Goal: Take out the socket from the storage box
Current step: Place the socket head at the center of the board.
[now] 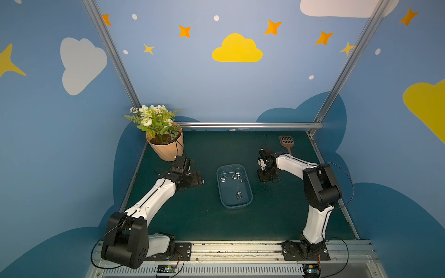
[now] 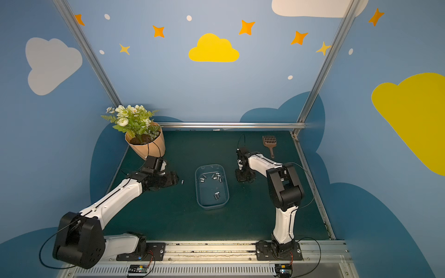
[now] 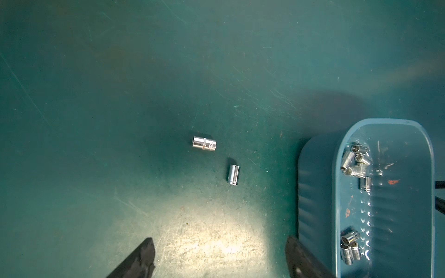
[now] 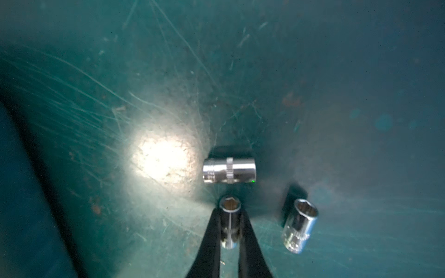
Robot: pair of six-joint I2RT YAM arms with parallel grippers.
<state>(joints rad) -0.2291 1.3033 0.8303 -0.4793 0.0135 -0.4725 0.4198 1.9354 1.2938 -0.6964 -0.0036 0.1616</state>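
**A:** Where's the socket [image 4: 230, 209] right now?

**B:** Pinched in the right gripper [image 4: 230, 215], low over the green mat [image 1: 192, 216], outside the storage box [image 1: 235, 206] on its right side. More sockets [image 1: 238, 195] lie inside the box. Left gripper [image 3: 219, 239] hangs wide apart, empty.

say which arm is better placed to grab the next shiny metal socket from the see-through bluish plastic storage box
Probably left: the left gripper is open and empty beside the bluish plastic storage box, while the right gripper is shut on a shiny metal socket.
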